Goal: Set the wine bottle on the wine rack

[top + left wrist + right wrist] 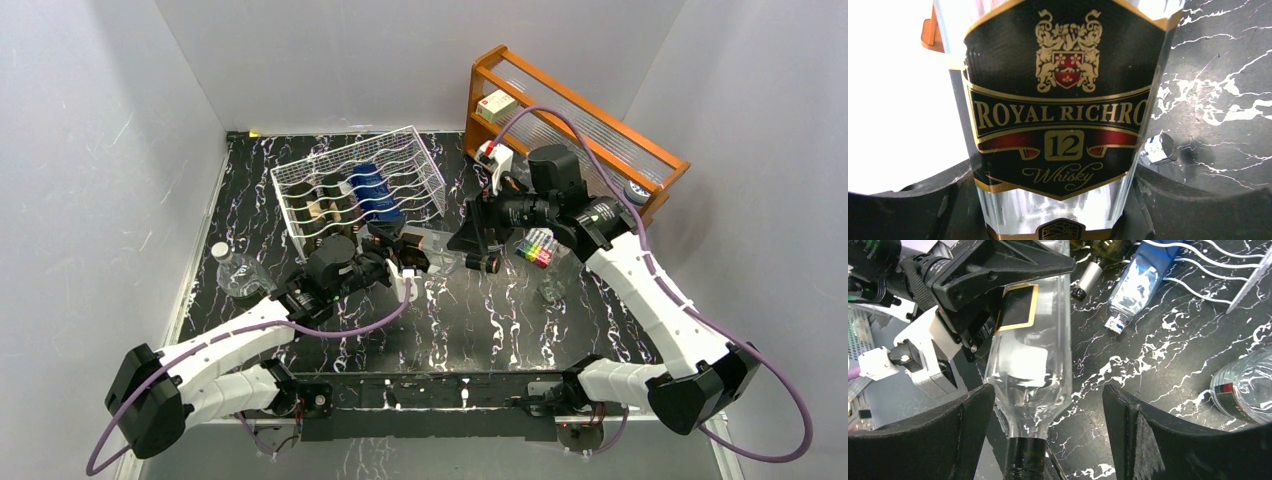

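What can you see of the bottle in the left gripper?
The whisky bottle is clear glass and looks empty, with a black-and-gold label reading Royal Richro 12 Whisky and a dark cap. The left gripper clamps its body, holding it roughly level near the wine rack. The open right gripper straddles its neck without touching.

Bright even light; blown-out white glare beside the bottle (1063, 125).

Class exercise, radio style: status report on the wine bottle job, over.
Left gripper shut on wine bottle. Right gripper open, straddling its neck. Bottle not yet on wine rack. Other bottles already in rack.
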Tool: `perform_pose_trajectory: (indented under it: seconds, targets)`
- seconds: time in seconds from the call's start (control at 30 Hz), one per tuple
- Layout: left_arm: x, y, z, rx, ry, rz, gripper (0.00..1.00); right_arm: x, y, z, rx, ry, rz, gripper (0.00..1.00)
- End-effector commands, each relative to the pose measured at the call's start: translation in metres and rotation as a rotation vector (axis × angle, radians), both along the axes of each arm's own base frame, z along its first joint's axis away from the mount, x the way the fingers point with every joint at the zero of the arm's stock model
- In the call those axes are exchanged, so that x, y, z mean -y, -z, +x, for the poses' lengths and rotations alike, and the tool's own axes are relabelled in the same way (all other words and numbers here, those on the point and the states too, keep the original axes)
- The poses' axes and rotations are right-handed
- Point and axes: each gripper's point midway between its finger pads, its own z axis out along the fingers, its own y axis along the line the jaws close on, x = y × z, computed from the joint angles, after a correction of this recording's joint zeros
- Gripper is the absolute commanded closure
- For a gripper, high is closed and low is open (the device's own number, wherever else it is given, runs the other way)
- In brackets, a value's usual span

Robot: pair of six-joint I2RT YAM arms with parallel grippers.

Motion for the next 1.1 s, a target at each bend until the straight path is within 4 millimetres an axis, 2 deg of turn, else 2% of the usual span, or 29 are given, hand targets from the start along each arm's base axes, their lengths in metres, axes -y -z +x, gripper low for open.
perform_pose_trajectory:
  seconds: [0.0,0.2,0.5,0.6,0.73,0.9,1.03,1.07]
  targets:
    - [0.013,-0.096,0.007,0.252,0.040,-0.146,1.00,-0.008,-0.007,-0.012,0.040,-0.093,0.019,0.10]
    - [0.018,-0.106,0.013,0.304,0.042,-0.122,1.00,-0.016,0.007,-0.021,0.014,-0.124,-0.013,0.09]
    - [0.024,-0.119,0.014,0.338,0.064,-0.120,1.00,-0.024,0.033,-0.017,0.001,-0.092,-0.101,0.05]
    - [0.023,-0.118,0.014,0.336,0.063,-0.112,1.00,-0.028,0.035,-0.015,0.003,-0.086,-0.107,0.08]
    - [0.022,-0.115,0.014,0.324,0.063,-0.101,1.00,-0.030,0.034,-0.014,0.005,-0.077,-0.099,0.29]
    - [0.021,-0.108,0.014,0.307,0.056,-0.086,1.00,-0.028,0.032,-0.015,0.003,-0.061,-0.094,0.45]
    - [0.021,-0.106,0.015,0.284,0.050,-0.096,1.00,-0.027,0.029,-0.013,0.009,-0.042,-0.090,0.67]
    - [0.021,-0.105,0.015,0.275,0.046,-0.103,0.94,-0.027,0.028,-0.012,0.013,-0.035,-0.088,0.72]
